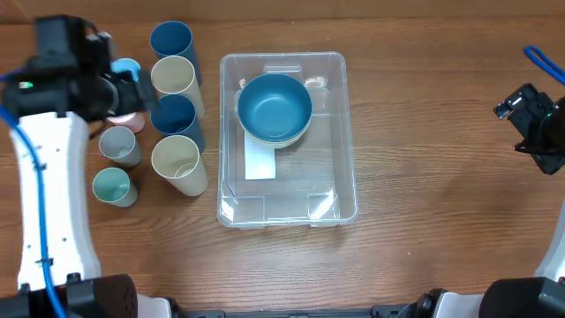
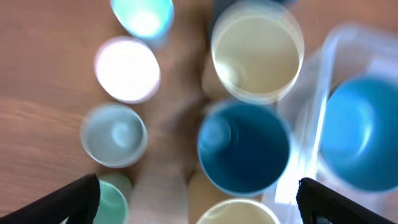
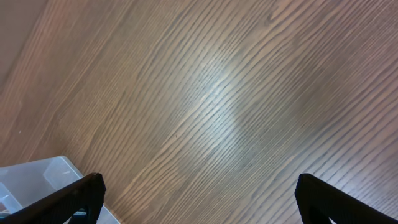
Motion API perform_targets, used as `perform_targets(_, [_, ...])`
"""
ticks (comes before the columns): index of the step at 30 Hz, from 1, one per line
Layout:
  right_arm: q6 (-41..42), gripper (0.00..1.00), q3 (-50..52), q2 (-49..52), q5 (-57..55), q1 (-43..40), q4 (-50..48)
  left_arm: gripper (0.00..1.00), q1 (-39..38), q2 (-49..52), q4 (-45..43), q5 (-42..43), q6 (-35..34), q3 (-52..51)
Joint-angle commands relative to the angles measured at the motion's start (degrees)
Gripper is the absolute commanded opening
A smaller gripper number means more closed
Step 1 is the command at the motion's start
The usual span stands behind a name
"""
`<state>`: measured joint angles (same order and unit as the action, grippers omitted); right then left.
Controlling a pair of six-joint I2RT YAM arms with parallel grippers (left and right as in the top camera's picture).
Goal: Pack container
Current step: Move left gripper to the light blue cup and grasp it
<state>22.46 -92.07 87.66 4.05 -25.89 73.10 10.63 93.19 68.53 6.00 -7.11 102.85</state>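
Observation:
The container (image 1: 350, 168), a large clear bin, sits mid-table with a white label (image 1: 259, 164) on its base. A blue bowl (image 1: 274, 104), nested on a cream one, lies in its far half. My left gripper (image 1: 139, 92) hovers open and empty over the cups left of the bin. In the blurred left wrist view its fingers (image 2: 199, 190) spread wide above a tall blue cup (image 2: 244, 146), with the bin wall (image 2: 317, 93) and bowl (image 2: 367, 130) at right. My right gripper (image 1: 516, 110) is open and empty over bare table at the far right (image 3: 199, 186). The bin's corner (image 3: 37, 180) shows there.
Left of the bin stand tall cups: blue (image 1: 170, 40), cream (image 1: 173, 76), blue (image 1: 175, 115), cream (image 1: 177, 161). Smaller cups stand further left: light blue (image 1: 126, 68), pink (image 1: 124, 120), grey (image 1: 117, 144), mint (image 1: 112, 185). A blue cable (image 1: 543, 62) lies at far right.

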Motion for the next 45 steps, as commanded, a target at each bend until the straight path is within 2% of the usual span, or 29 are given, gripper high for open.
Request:
perform_targets(1, [0.3, 1.00, -0.6, -0.3, 0.1, -0.2, -0.1, 1.00, 6.3, 0.8, 0.5, 6.2, -0.1, 8.2])
perform_targets(7, [0.3, 1.00, -0.6, -0.3, 0.1, -0.2, -0.1, 1.00, 12.9, 6.7, 0.7, 12.3, 3.4, 12.1])
perform_targets(12, [0.3, 1.00, -0.6, -0.3, 0.1, -0.2, -0.1, 1.00, 13.4, 15.6, 0.7, 13.1, 6.3, 15.6])
perform_targets(20, [0.3, 1.00, -0.6, -0.3, 0.1, -0.2, -0.1, 1.00, 13.5, 29.3, -4.9, 12.9, 6.5, 21.4])
perform_targets(29, [0.3, 1.00, -0.6, -0.3, 0.1, -0.2, -0.1, 0.99, 13.3, 38.4, -11.1, 13.1, 4.0, 21.8])
perform_targets(33, [0.3, 1.00, -0.6, -0.3, 0.1, -0.2, -0.1, 0.86, 13.1, 40.5, -13.2, 13.6, 3.7, 21.8])
perform_targets(38, [0.3, 1.00, -0.6, -0.3, 0.1, -0.2, -0.1, 0.80, 12.4, 42.3, -14.9, 13.6, 3.5, 21.8])
perform_targets(43, [0.3, 1.00, -0.6, -0.3, 0.2, -0.2, -0.1, 0.70, 11.5, 43.7, -16.4, 13.6, 3.1, 21.8])
perform_targets(45, [0.3, 1.00, -0.6, -0.3, 0.1, -0.2, -0.1, 0.68, 11.2, 44.4, -17.0, 14.1, 3.0, 21.8])
